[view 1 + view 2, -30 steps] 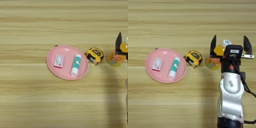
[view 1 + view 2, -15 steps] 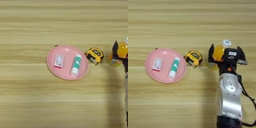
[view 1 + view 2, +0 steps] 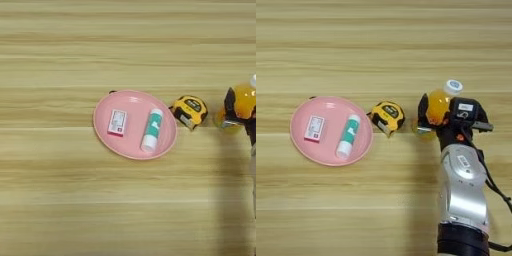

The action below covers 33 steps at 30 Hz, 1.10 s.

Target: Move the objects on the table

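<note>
Nearest to us, our silver forearm (image 3: 462,200) rises from the near edge of the right eye view, a black cable looping off its right side. It reaches away from us across the light wooden counter (image 3: 381,45), whose plank grain runs left to right and fills the whole scene.

At the far end of the forearm sits the pincer (image 3: 448,111), its two black fingers (image 3: 422,107) open around the small orange-drink bottle (image 3: 438,104). The bottle stands upright, its white cap (image 3: 453,86) pointing up. One finger shows against the bottle's left side; the other is on the right, next to the black housing with a white label. The bottle's base rests on the counter.

Just left of the bottle, close but apart, lies the yellow-black tape measure (image 3: 387,115), flat on the counter.

Further left, just beside the tape measure, rests a round pink plate (image 3: 133,150). On its right half lies the white tube with green label (image 3: 151,130), lengthwise near to far and slightly slanted. On its left half, well apart from the tube, lies a small white and red box (image 3: 117,123), also flat.

The far part of the counter shows only bare planks.
</note>
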Motion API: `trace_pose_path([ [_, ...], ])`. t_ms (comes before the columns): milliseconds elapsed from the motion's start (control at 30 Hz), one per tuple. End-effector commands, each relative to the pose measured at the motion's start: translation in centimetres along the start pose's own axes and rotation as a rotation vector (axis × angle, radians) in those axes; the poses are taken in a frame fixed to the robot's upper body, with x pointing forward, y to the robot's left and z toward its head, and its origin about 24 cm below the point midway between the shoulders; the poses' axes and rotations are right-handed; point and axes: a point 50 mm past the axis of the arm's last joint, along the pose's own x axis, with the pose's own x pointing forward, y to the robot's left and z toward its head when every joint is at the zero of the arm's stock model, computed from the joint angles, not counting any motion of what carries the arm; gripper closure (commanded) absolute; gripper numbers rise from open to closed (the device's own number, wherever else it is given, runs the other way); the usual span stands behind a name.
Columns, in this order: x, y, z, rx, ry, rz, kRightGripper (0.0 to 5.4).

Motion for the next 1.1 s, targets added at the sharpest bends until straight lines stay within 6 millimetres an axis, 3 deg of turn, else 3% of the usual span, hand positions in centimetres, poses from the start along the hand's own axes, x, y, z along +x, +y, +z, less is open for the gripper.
trace_pose_path([
  [33,2.0,-1.1,3.2,-0.047,-0.103,0.003,0.12],
  [567,2.7,-1.4,3.5,-0.053,-0.104,0.043,1.79],
  [933,2.5,-0.7,4.3,-0.048,-0.139,0.077,1.89],
  [1100,2.4,-0.5,5.7,-0.061,-0.187,0.108,1.89],
])
